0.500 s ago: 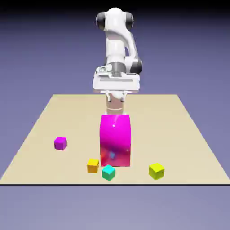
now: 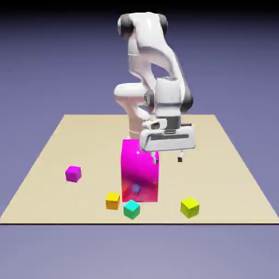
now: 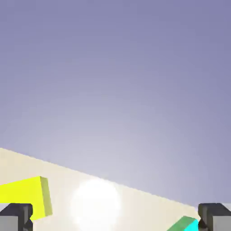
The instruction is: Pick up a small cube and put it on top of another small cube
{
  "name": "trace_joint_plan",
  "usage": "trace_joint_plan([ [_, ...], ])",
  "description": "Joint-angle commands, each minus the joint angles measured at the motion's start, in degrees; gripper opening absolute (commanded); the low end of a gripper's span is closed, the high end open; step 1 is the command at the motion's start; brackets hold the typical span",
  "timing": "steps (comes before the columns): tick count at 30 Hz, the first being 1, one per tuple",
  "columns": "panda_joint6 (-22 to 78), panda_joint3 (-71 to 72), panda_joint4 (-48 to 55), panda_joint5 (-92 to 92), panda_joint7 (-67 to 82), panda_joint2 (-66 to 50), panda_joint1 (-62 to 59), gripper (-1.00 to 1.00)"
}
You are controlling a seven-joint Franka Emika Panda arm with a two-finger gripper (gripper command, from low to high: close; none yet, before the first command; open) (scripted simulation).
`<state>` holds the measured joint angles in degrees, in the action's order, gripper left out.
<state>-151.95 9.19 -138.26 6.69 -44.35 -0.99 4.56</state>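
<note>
The lime-yellow cube (image 2: 189, 207) I am to pick up sits on the table (image 2: 229, 190) at the lower right of the exterior view, close to the table's near edge, and nothing is on it or touching it. Well apart from it, lower and left of the middle, is the orange-yellow cube (image 2: 113, 201) I should set it on, its top bare. Just beside that, a little lower and to the right, lies the teal cube (image 2: 132, 209), with the tall magenta block (image 2: 140, 177) rising close behind the 2 of them; the purple cube (image 2: 73, 174) lies off by itself toward the left of the frame. My gripper (image 2: 168, 160) hangs high, right of the frame's middle, fingers spread wide with nothing between them. In the hand view the lime-yellow cube shows at the lower left, partly behind 1 fingertip, and a bit of teal at the lower right, so I judge I am not yet lined up. By my reckoning I am at the approach: 0 cubes gripped, 0 stacked, with the reach, grasp, lift, carry and placing all left. Room around the lime-yellow cube looks generous, though the table's edge is near below it. Placing will be tighter: I should come in high, clearing the magenta block, and keep my fingers off the teal cube.
</note>
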Motion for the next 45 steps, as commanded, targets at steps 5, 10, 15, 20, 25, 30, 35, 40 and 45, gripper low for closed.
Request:
trace_joint_plan([
  [5, 6.81, 2.84, 7.02, 2.06, -0.58, -10.39, 0.88, 0.0],
  [10, 13.61, 5.67, 14.03, 4.13, -1.17, -20.77, 2.0, 0.0],
  [15, 11.58, 5.07, 16.14, 6.42, -2.48, -28.0, 3.3, 0.0],
  [20, 9.7, 4.39, 16.15, 7.21, -3.01, -29.92, 3.75, -1.0],
  [25, 15.7, 2.21, 13.17, 1.51, -3.31, -20.53, -0.97, -1.0],
  [30, 15.86, -8.17, 6.06, -6.27, -8.06, -12.51, -8.94, -1.0],
  [35, 15.95, -14.44, 1.76, -10.96, -10.93, -7.67, -13.75, -1.0],
  [40, 5.88, -13.26, 0.34, -12.98, -9.47, -16.38, -14.31, -1.0],
  [45, 13.08, -14.1, 1.36, -11.54, -10.52, -10.16, -13.91, 1.0],
])
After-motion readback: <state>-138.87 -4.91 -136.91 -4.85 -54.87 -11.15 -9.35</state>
